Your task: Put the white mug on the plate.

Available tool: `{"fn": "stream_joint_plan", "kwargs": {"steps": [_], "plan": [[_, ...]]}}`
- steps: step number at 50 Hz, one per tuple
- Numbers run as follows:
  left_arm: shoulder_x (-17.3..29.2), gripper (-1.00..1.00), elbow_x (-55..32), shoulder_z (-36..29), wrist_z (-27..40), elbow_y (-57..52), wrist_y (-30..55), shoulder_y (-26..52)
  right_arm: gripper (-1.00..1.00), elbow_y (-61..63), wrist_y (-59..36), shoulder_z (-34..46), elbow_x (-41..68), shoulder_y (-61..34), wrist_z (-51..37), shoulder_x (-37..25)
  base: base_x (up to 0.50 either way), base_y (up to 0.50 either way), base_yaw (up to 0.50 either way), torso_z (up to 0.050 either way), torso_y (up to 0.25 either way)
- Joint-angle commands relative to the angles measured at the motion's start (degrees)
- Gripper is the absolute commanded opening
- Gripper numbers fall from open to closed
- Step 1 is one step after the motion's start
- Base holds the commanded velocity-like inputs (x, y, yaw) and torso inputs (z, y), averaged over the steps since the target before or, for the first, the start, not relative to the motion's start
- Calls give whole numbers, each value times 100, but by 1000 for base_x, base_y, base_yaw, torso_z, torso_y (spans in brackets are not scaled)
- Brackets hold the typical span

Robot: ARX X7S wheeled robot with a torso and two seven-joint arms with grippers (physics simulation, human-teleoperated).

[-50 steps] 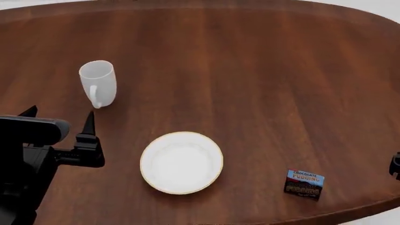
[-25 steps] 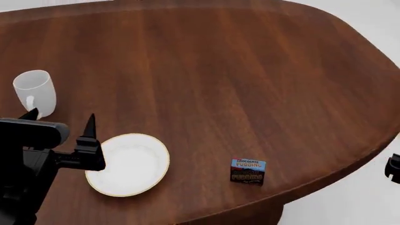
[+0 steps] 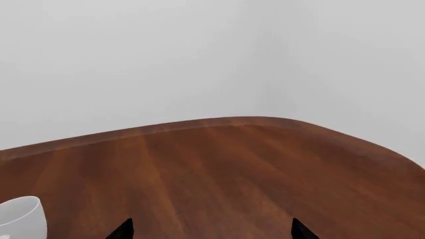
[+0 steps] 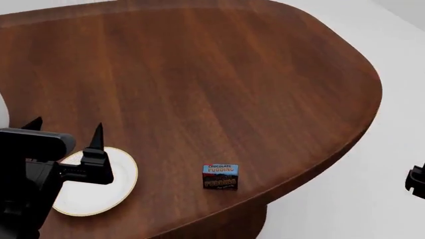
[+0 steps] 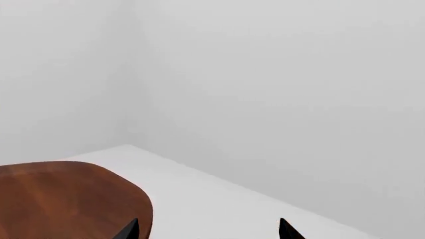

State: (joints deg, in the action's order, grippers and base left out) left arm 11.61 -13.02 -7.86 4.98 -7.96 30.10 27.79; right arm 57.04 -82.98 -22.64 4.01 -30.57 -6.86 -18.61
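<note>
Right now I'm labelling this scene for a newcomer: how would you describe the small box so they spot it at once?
Start at the brown wooden table and follow its near edge in the head view. Beside the gold-rimmed white plate, apart from it, lies the small pudding box. It is the only colourful, printed, square-edged thing there, with a blue top and dark lower half.

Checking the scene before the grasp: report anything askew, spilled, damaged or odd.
Nothing stands out. The plate lies flat and bare on the table, the chocolate pudding box sits upright near the edge, and the white mug stands upright. Nothing looks spilled or broken. The left pincer is open and holds nothing.
</note>
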Motion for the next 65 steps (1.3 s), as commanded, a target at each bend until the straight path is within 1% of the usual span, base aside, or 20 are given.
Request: {"fn": "stream_joint_plan", "kwargs": {"steps": [1, 5, 9, 35, 42, 44, 48, 65], "plan": [[26, 100, -18, -40, 33, -33, 19, -4, 100, -35, 6, 72, -26, 36, -102, -15, 0, 0, 0, 0, 0], [31, 100, -30, -51, 37, -30, 10, -5, 100, -39, 189, -33, 37, 60, -13, 74, 0, 0, 0, 0, 0], [33, 100, -56, -56, 39, -32, 17, -17, 100, -54, 143, 52, 12, 109, -61, 7, 19, 52, 0, 0, 0], [59, 100, -113, -181, 68, -51, 9, -34, 100, 40, 106, -224, 83, 152, 2, 71, 173, 469, 0, 0, 0], [72, 100, -254, -162, 36, -99, 216, 8, 100, 81, 51, -248, 110, 109, 6, 66, 173, 469, 0, 0, 0], [79, 100, -172, -218, 72, -48, 154, 13, 100, 81, 57, -255, 118, 107, 6, 72, 173, 469, 0, 0, 0], [118, 100, -283, -254, -101, -106, 76, -48, 100, 75, 72, -260, 135, 109, 8, 82, 173, 469, 0, 0, 0], [96, 100, -226, -321, 0, -24, -72, -39, 100, 144, 24, -367, 207, 114, 24, 78, 173, 469, 0, 0, 0]]}}
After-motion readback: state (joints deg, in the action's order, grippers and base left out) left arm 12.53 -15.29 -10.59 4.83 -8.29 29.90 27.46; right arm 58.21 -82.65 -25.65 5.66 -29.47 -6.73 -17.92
